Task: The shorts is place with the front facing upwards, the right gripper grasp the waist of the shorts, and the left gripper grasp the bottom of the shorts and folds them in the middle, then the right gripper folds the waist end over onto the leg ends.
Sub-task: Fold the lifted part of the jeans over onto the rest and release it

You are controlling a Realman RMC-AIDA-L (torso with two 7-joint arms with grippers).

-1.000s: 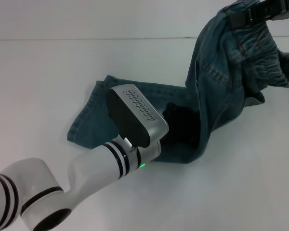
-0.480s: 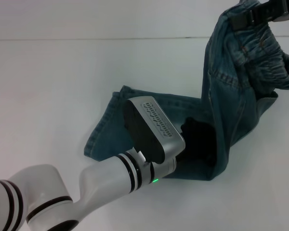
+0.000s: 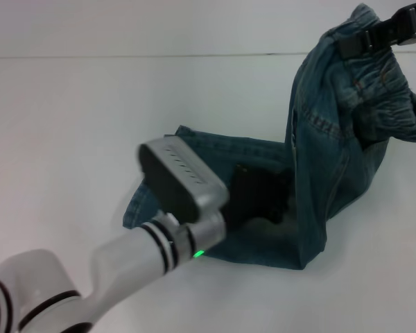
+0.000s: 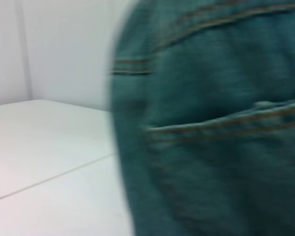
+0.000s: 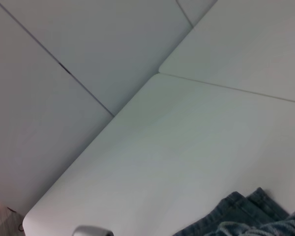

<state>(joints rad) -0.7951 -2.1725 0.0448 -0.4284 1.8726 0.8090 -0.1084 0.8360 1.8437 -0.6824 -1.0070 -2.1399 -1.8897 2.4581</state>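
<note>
The right gripper is clamped on the waist of the shorts, lifting it off the tabletop. The left gripper sits on the flat legs; its fingers' state can't be told.

one shorts, seemingly two grippers, one table

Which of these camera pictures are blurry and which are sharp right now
Head view: the silver-wristed left pincer and its white arm are smeared, while the blue-green denim shorts look fairly crisp. Left wrist view: the denim fills the right part of the frame, soft and out of focus. Right wrist view: the white table is evenly lit and sharp.
</note>
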